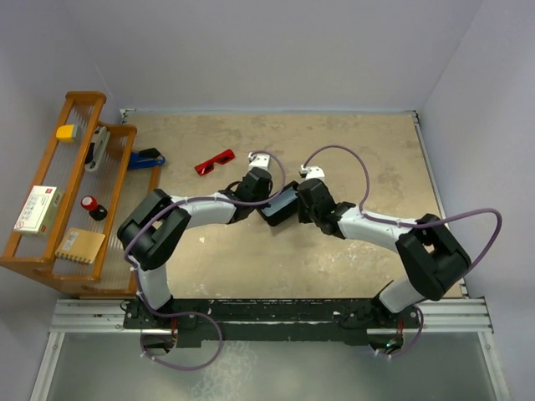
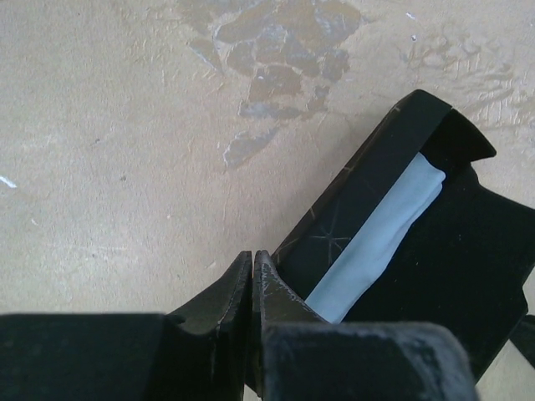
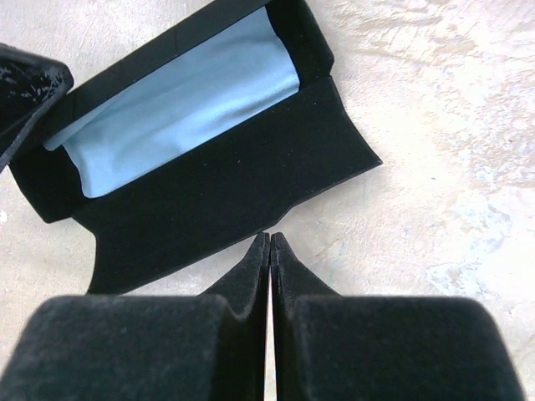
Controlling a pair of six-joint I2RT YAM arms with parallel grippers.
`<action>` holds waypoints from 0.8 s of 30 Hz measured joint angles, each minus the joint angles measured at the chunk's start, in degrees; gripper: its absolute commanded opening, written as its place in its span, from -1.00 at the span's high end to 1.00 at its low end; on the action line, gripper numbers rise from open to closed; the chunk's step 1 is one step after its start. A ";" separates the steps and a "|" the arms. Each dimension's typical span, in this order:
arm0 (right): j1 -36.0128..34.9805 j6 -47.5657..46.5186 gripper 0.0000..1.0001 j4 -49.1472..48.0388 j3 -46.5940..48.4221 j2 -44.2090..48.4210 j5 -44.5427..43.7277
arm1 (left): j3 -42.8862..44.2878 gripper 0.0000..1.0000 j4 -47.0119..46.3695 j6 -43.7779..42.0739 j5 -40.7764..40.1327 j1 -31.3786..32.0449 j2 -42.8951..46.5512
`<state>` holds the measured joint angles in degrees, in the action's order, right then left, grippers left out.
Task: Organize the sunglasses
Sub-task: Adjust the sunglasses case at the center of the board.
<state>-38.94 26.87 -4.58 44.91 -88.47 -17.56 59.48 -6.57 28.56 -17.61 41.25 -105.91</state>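
Observation:
The red-framed sunglasses [image 1: 215, 161] lie on the table at the back left of the middle, away from both grippers; neither wrist view shows them. A black oblong case [image 1: 278, 205] lies open between the grippers, with a light blue cloth [image 3: 175, 100] inside. My left gripper [image 2: 252, 255] is shut on the case's [image 2: 468, 251] edge, at its near left end; the cloth [image 2: 384, 242] shows as a strip. My right gripper [image 3: 269, 236] is shut and empty, its tips at the edge of the case's open flap [image 3: 234, 192].
A wooden rack [image 1: 50, 251] stands at the left and holds a yellow item [image 1: 65, 132], a white box [image 1: 38, 209] and small red and black pieces [image 1: 90, 205]. A blue object [image 1: 146, 159] lies next to it. Walls bound the table.

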 measured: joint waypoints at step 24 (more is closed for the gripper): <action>0.11 -0.07 1.00 2.78 -0.13 -1.27 -3.48 | -5.53 1.00 1.40 3.85 -2.60 5.90 5.90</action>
<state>-38.83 26.81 -1.80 44.77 -89.73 -21.04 53.95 -5.17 32.40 -20.21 47.16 -100.01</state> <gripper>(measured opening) 0.004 0.002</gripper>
